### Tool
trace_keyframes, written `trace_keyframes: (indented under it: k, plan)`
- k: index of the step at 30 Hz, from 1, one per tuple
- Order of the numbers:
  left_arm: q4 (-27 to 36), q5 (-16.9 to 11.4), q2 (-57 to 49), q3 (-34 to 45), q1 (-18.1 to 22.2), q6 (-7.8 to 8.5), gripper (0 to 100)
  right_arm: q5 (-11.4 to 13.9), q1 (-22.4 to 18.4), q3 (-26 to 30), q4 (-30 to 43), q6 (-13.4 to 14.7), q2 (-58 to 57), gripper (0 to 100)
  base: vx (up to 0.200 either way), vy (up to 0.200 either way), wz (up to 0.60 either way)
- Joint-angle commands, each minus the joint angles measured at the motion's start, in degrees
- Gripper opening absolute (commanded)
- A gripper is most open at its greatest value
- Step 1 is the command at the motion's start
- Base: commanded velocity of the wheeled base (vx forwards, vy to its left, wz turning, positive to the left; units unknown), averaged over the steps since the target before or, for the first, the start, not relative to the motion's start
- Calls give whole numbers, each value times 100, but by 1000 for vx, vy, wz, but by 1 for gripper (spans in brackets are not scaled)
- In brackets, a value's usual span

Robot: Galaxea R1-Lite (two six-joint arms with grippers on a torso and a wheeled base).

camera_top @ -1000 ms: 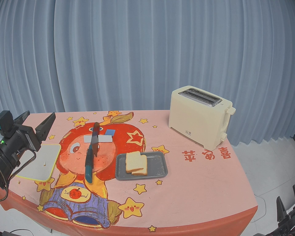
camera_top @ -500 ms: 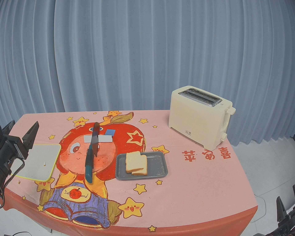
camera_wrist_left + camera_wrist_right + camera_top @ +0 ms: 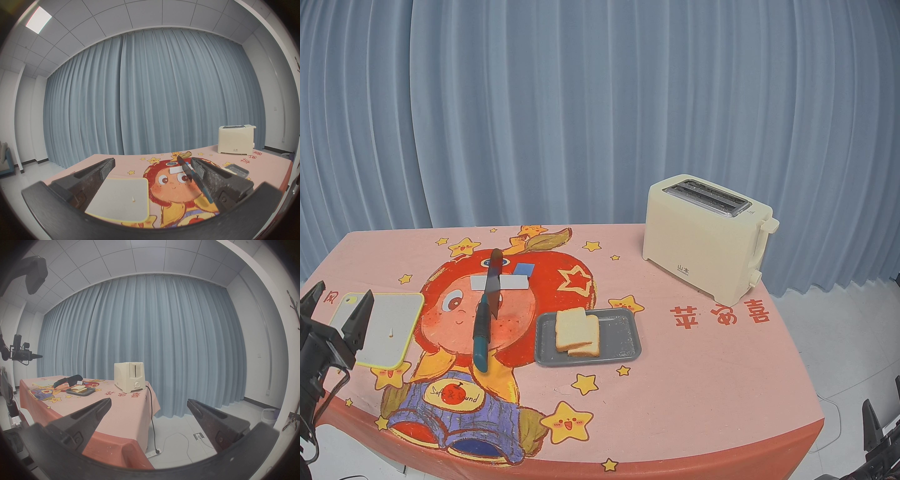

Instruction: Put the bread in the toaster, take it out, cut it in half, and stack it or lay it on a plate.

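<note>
Two bread slices [image 3: 577,331] lie overlapped on a grey tray [image 3: 622,344] in the middle of the table. The cream toaster [image 3: 706,234] stands at the back right with its slots empty. A knife [image 3: 485,309] with a teal handle lies left of the tray. My left gripper [image 3: 340,294] stands open and empty at the table's left front edge, beside a white cutting board [image 3: 387,325]. From the left wrist, the board [image 3: 122,198] and the knife [image 3: 193,178] lie beyond the gripper [image 3: 153,175]. Off the table's right end, low down, my right gripper [image 3: 150,415] is open and empty.
A cartoon-printed pink cloth [image 3: 700,375] covers the table. Blue curtains hang behind it. The toaster's cord [image 3: 152,415] runs down to a floor socket at the right end. Bare cloth lies in front of the tray and the toaster.
My left arm has dropped and pulled back toward the left front edge, uncovering the cutting board. Bread, knife, toaster and right arm have stayed put.
</note>
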Motion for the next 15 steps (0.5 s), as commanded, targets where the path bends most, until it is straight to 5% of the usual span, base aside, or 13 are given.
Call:
trace_keyframes:
  k: [1, 9, 14, 15]
  plan:
    - [2, -3, -533, 494, -16, 6, 100, 7, 4, 101, -2, -1, -49, 100, 0, 0, 0]
    - [547, -3, -1597, 986, -34, -55, 100, -2, 4, 101, -2, -1, -49, 100, 0, 0, 0]
    - [2023, -11, -3073, 959, -51, -64, 100, 7, 4, 101, -2, -1, -49, 100, 0, 0, 0]
    - [2841, -11, -3794, 871, -60, -55, 100, 7, -5, 101, -2, -1, -49, 100, 0, 0, 0]
